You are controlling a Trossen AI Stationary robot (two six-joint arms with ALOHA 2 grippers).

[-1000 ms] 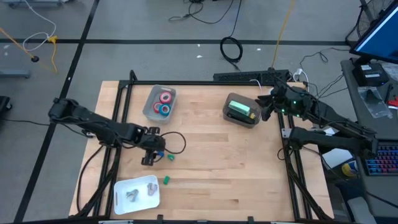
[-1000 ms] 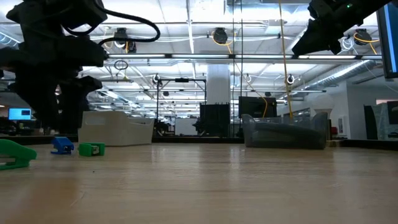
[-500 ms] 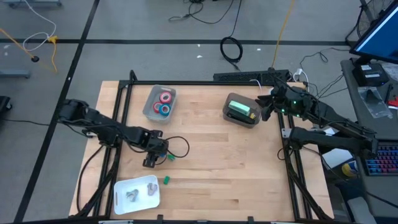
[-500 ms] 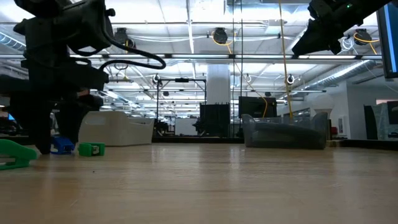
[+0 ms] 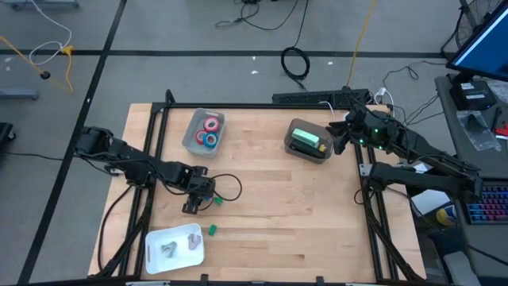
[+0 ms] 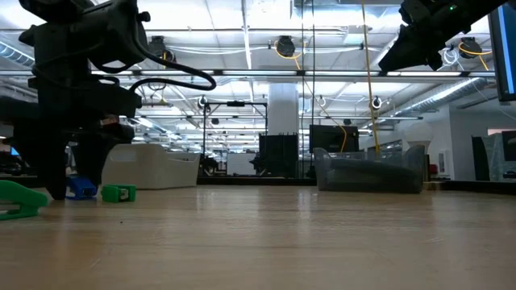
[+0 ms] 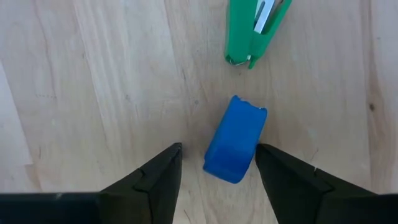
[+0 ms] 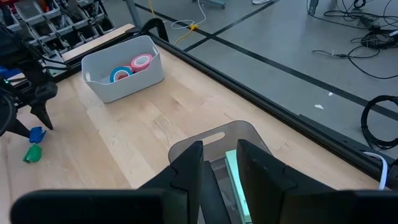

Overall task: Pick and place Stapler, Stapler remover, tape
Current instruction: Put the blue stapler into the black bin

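Left gripper (image 7: 217, 163) is low over the table, fingers spread wide and straddling the small blue stapler remover (image 7: 236, 139), which lies skewed between them. The risk as I read it: closing on that tilt could squirt it sideways toward the green stapler remover (image 7: 255, 31) just beyond at 12 o'clock. The left arm stretches low across from the table's 9 o'clock edge. The right gripper (image 5: 340, 137) waits over the grey bin with the green stapler (image 5: 309, 141) (jaws narrowly parted). Tape (image 5: 210, 132) sits binned at 11 o'clock.

Table (image 5: 270, 199) – pale wood; bin (image 5: 193, 135) – plastic.
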